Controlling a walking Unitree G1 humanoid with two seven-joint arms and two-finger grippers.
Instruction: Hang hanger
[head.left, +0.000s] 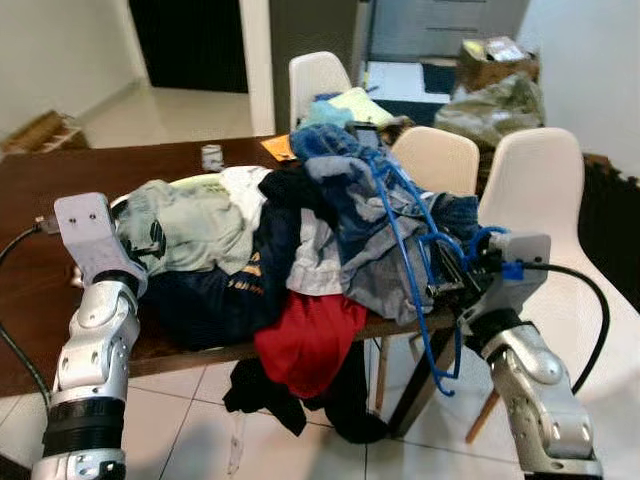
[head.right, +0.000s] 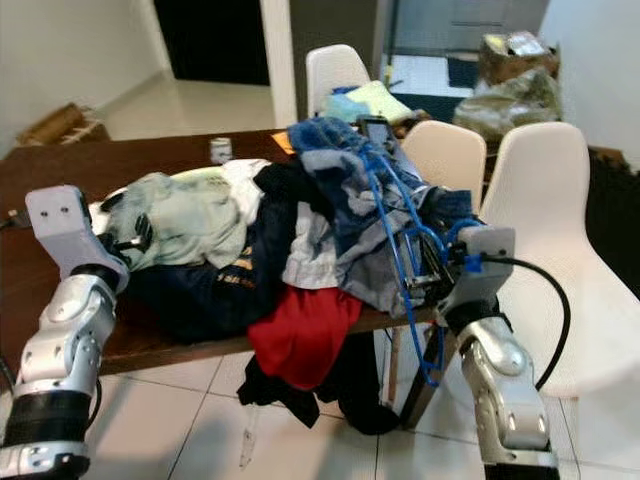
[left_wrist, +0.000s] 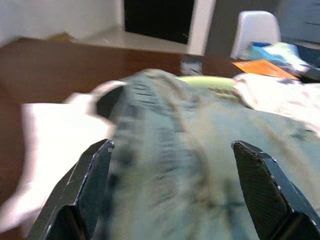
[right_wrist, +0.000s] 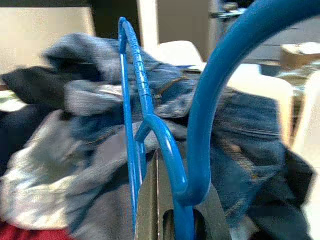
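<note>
My right gripper (head.right: 425, 272) has its jaws clamped on the light, stiff blue plastic hanger (head.right: 397, 215), snag-prone among clothes; left gripper (left_wrist: 172, 192) gapes empty.

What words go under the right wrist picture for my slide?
Right gripper shut on a blue hanger, in front of a pile of clothes.

head stereo pair: both eyes look forward and down from above at one clothes-heaped table (head.left: 30, 330), with white chairs (head.left: 540, 200) beyond. left wrist view: close along open black fingers (left_wrist: 85, 185) onto a pale garment (left_wrist: 200, 165). right wrist view: pressed against a blue hanger (right_wrist: 165, 135).
</note>
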